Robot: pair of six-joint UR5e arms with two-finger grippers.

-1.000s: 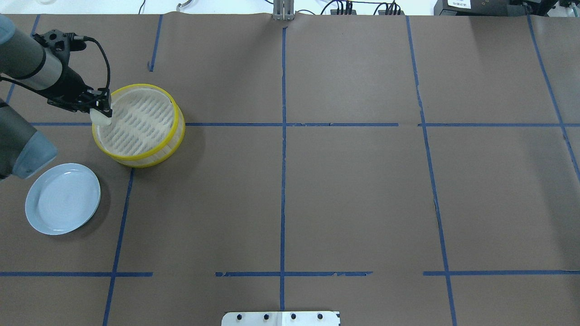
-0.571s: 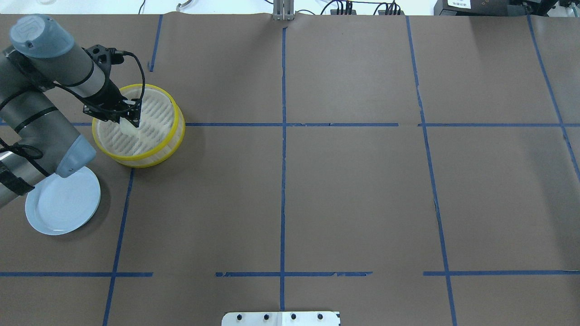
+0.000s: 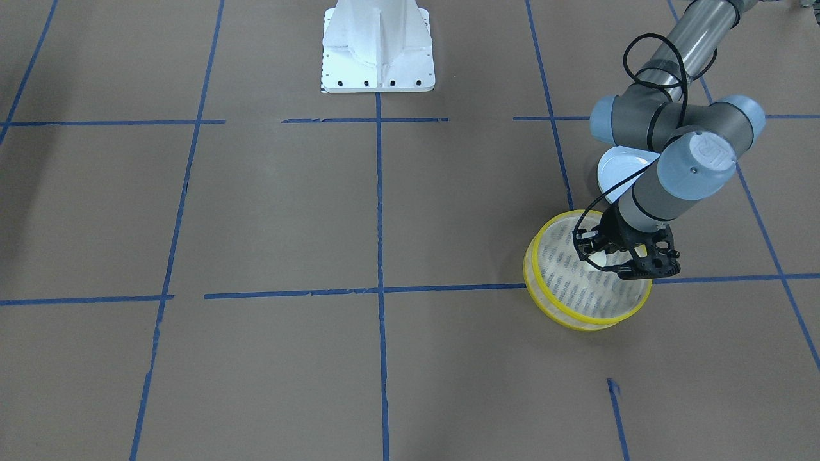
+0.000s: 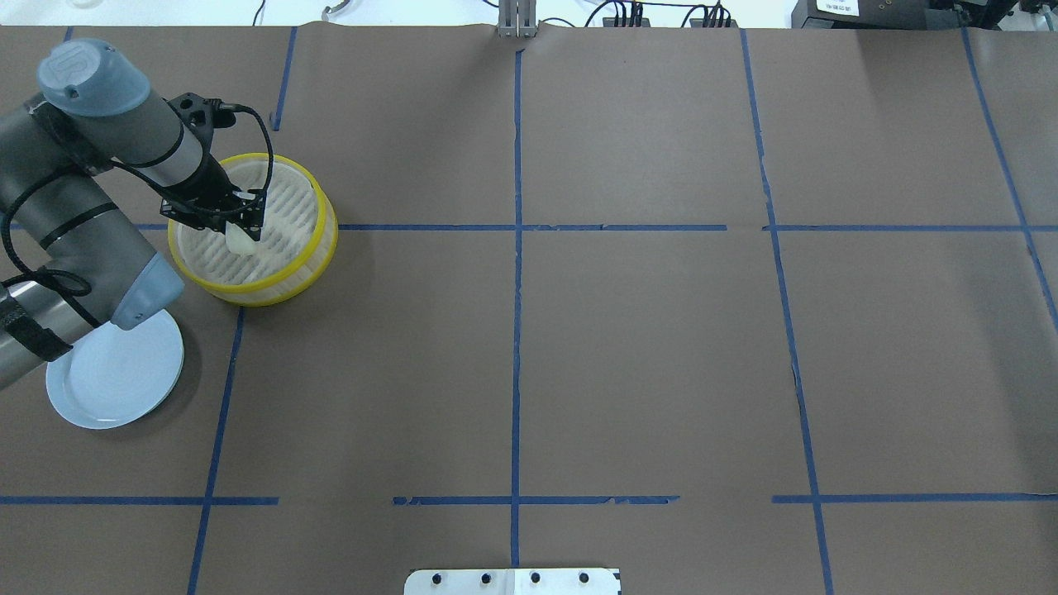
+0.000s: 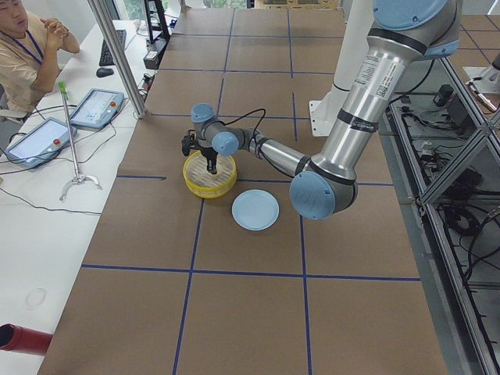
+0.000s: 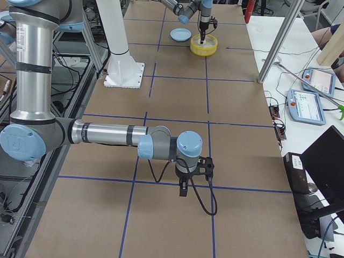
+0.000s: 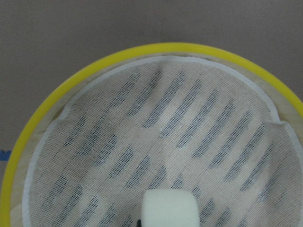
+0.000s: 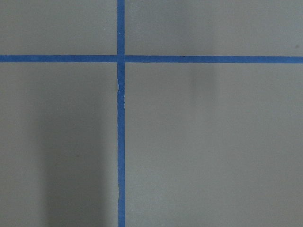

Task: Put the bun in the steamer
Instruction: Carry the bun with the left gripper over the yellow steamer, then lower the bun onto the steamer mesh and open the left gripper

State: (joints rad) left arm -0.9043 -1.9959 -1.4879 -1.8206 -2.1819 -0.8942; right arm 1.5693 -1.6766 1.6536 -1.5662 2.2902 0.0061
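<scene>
The steamer [image 4: 310,248] has yellow rims and a slotted whitish floor and stands at the table's left. It also shows in the front view [image 3: 544,301] and in the left wrist view [image 7: 57,94]. My left gripper [image 4: 245,221] is inside the steamer's ring, over the floor's middle, shut on the cream-white bun [image 4: 242,240]. The bun [image 7: 169,208] hangs low over the mesh floor; I cannot tell whether it touches. My right gripper [image 6: 183,189] shows only in the exterior right view, pointing down over bare paper. I cannot tell whether it is open or shut.
A pale blue plate [image 4: 116,376] lies near the steamer, partly under my left arm's elbow. Brown paper with blue tape lines [image 4: 517,227] covers the table. The robot's white base [image 3: 378,48] stands at the table's robot side.
My left gripper has carried the bun from the steamer's left rim inward to over the middle of its floor. The arm's elbow now covers part of the plate.
</scene>
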